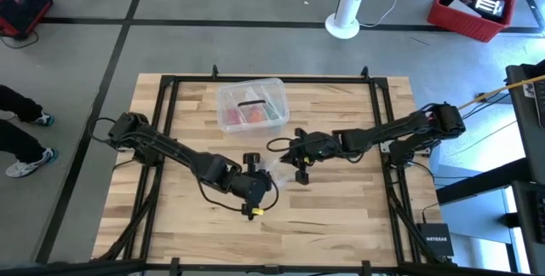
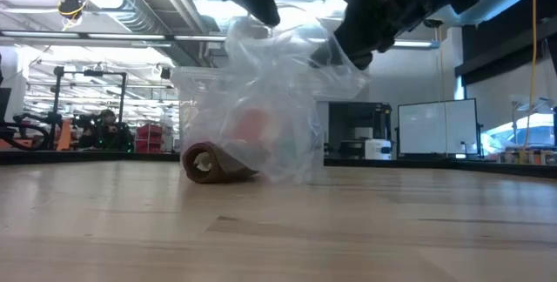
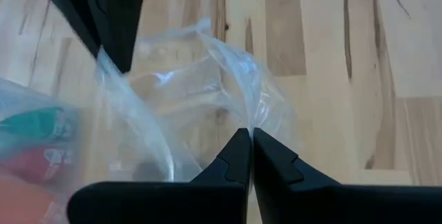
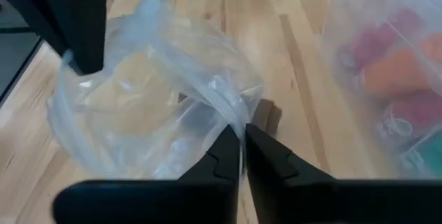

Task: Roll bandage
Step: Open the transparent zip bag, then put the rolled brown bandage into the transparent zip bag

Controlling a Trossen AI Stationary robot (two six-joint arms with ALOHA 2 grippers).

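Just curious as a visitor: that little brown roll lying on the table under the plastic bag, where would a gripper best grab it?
Probably across the bandage's round sides from above: it lies on its side, spiral end facing the low camera. The plastic bag held overhead is in the way.

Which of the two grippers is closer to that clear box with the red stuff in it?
The right gripper. It sits just below the clear plastic box, near its right corner; the left gripper is farther down the table. Both pinch the plastic bag.
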